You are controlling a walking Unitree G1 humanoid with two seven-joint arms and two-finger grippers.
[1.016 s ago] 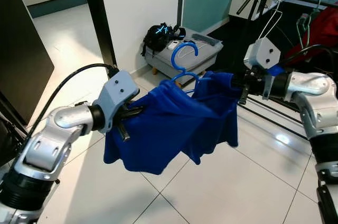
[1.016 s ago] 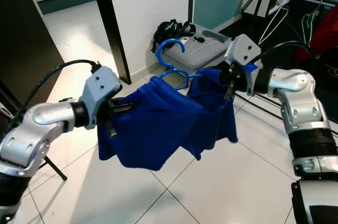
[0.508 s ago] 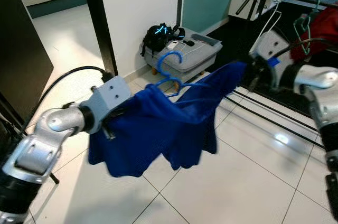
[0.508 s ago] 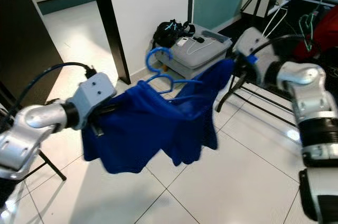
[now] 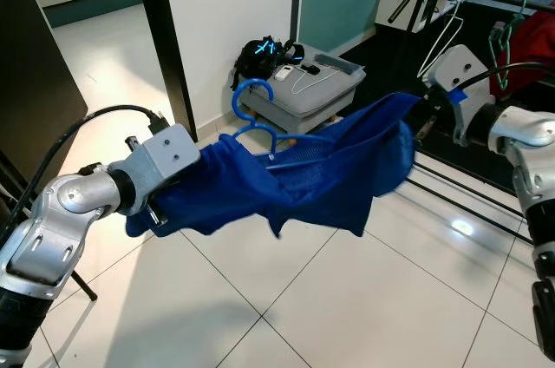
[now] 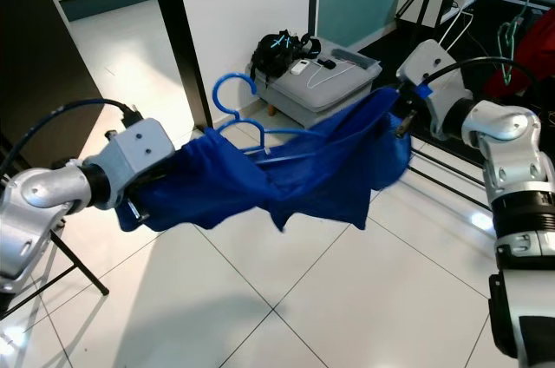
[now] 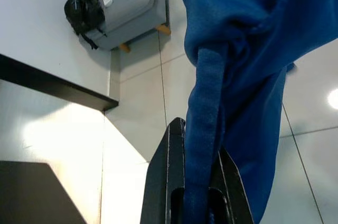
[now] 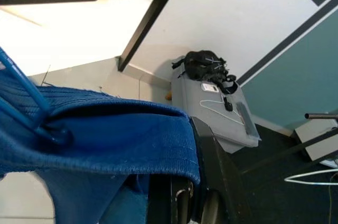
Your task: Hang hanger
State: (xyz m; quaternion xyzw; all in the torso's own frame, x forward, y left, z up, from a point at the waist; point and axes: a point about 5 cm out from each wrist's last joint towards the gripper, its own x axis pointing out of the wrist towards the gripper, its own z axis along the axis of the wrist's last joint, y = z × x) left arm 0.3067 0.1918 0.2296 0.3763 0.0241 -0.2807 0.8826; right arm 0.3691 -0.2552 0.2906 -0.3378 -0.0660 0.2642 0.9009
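A blue garment (image 5: 303, 181) is stretched in mid-air btwn the two arms, above the white tiled floor (image 5: 347, 299), w/ a blue plastic hanger (image 5: 253, 112) inside it. The hanger's hook sticks up out of the cloth near the middle-left, its bars showing at the neck opening.

Left gripper (image 7: 196, 192): clamped on a rolled edge of the garment; in the left wrist view the two black fingers (image 7: 168, 182) sit either side of a thick fold of blue cloth. In the head views this gripper is at the garment's left end, mostly buried in fabric.

Right gripper (image 8: 190, 203): closed on the garment's other end, higher up and to the right; the right wrist view shows a ribbed blue hem lying across its fingers, hanger bars just beside.

Cloth sags btwn the two grips, a loose corner hanging down near the middle.

Behind: a grey case (image 5: 312, 90) on the floor by a white wall, w/ a black bag (image 5: 260, 55) leaning on it. Far right, a dark clothes rack (image 5: 451, 3) carries a white wire hanger (image 5: 447, 34) and a red garment (image 5: 529, 47).
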